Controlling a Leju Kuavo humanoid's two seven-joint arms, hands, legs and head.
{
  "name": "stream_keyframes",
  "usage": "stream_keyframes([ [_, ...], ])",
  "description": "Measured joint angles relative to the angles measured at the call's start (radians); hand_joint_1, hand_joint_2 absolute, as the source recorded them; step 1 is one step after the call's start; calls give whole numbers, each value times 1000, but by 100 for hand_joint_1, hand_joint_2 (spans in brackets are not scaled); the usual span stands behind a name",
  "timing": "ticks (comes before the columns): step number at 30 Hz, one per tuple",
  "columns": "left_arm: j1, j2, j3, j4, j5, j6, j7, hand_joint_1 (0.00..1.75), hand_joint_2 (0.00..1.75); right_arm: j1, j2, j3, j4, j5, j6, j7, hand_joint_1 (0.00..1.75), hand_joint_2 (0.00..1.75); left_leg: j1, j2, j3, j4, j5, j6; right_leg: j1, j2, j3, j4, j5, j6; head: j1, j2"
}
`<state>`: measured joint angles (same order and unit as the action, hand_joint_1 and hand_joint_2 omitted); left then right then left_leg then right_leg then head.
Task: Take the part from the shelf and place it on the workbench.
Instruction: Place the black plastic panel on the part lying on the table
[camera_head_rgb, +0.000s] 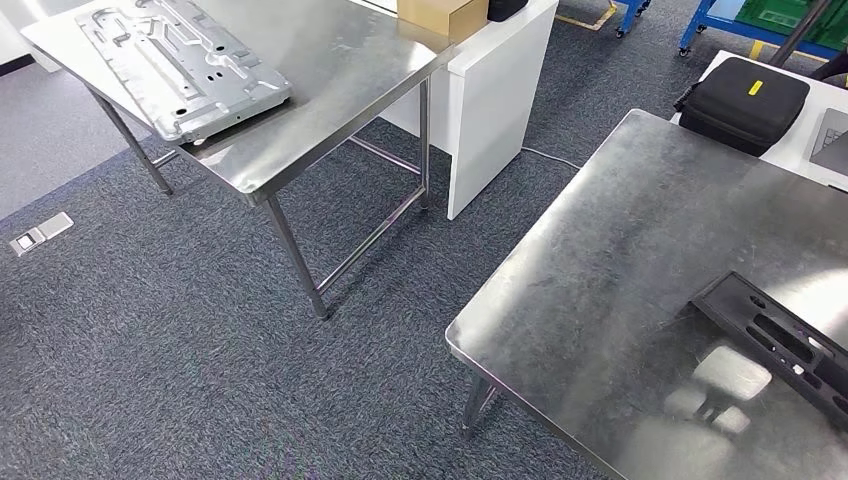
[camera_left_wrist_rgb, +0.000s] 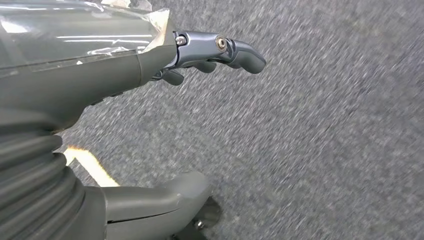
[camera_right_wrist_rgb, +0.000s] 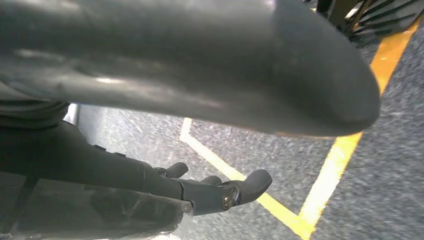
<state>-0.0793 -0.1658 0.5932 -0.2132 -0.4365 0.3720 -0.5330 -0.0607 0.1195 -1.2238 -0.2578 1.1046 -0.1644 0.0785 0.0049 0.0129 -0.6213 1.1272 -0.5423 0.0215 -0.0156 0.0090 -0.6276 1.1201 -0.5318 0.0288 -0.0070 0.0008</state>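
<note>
Both the left hand and right hand hang unclenched and empty over carpet, the part evidently not yet fetched; finding the shelf comes next.

Bright overhead glare on steel tabletop; carpet motion-blurred.

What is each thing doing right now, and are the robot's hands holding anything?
Silver metal part: lying flat on the far steel table.
Black part: lying flat on the near steel table.
Black case: closed.
Left hand: fingers apart, holding nothing.
Right hand: fingers apart, holding nothing.
</note>
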Motion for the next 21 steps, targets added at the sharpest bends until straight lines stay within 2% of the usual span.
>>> stream_keyframes([
  [2, 2, 3, 0, 1, -4, -17, 13, 0, 0, 0, 0, 5, 5, 2, 0, -14, 0, 0, 0, 0, 0, 0, 0, 0, 0, 0, 0, 0, 0, 0, 0, 0],
  [21, 11, 39, -1, 2, -38, -78, 79, 0, 0, -1, 7, 21, 34, 8, -28, 3, 0, 0, 0, 0, 0, 0, 0, 0, 0, 0, 0, 0, 0, 0, 0, 0],
])
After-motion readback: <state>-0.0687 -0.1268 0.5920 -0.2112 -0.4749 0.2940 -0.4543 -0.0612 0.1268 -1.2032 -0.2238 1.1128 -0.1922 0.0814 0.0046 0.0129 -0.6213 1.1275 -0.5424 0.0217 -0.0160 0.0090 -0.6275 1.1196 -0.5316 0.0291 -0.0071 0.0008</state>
